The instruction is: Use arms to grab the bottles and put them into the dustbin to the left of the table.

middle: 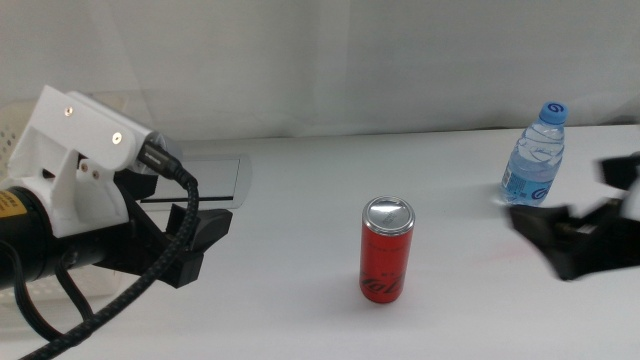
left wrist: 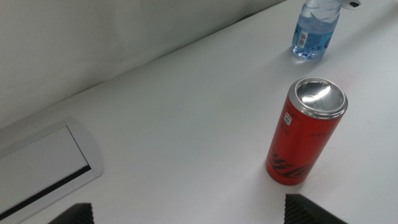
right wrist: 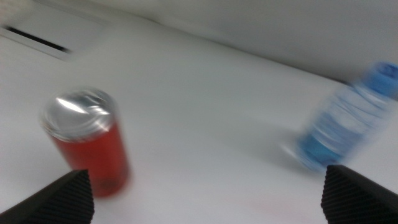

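Both grippers are spread wide and holding nothing. The left gripper (middle: 195, 245) hangs over the left part of the table (middle: 300, 200), by the grey plate (middle: 200, 180), and in its wrist view only the two jaw tips poke in at the corners, far apart, with bare tabletop between them. The right gripper (middle: 560, 240) is high above the table at the right edge, blurry in the middle view, jaws splayed out too, just in front of the water bottle (middle: 535, 155) but not touching it as far as I can see. That bottle stands upright at the back right, long axis vertical, blue cap up, label facing the camera. Count-wise: one bottle in sight, just the blue one, plus one red can (middle: 386, 250) standing upright near the middle of the table, silver top up, well apart from the bottle. The bin (middle: 20, 135) only peeks out as white perforated wall behind the left arm at the far left. The right wrist view is smeared, but it shows the can and bottle both standing between the open jaws' corners.
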